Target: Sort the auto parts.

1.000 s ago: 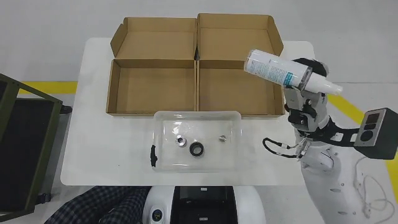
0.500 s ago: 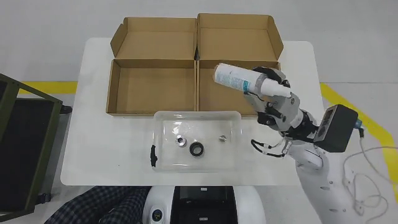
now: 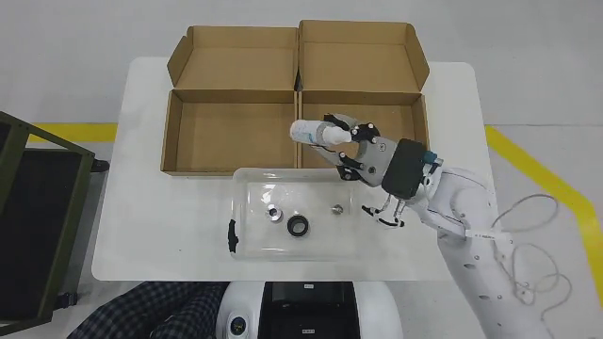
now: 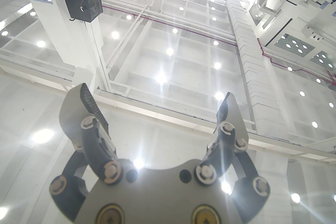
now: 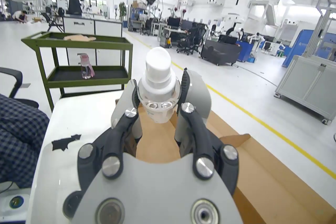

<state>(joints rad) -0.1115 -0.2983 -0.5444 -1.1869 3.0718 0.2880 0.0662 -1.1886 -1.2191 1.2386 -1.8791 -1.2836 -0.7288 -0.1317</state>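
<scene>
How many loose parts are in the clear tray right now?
3: a silver piece at left in the tray, a black ring near the middle, a small metal piece at right. Glare might hide more.

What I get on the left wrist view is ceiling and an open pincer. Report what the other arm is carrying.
Observer: The right pincer is shut on a white spray bottle, gripping it just below the cap.
Operator: Give me its position over the table.
Observer: It hangs over the right cardboard box, with the bottle's base end near the wall that box shares with the left cardboard box.
</scene>
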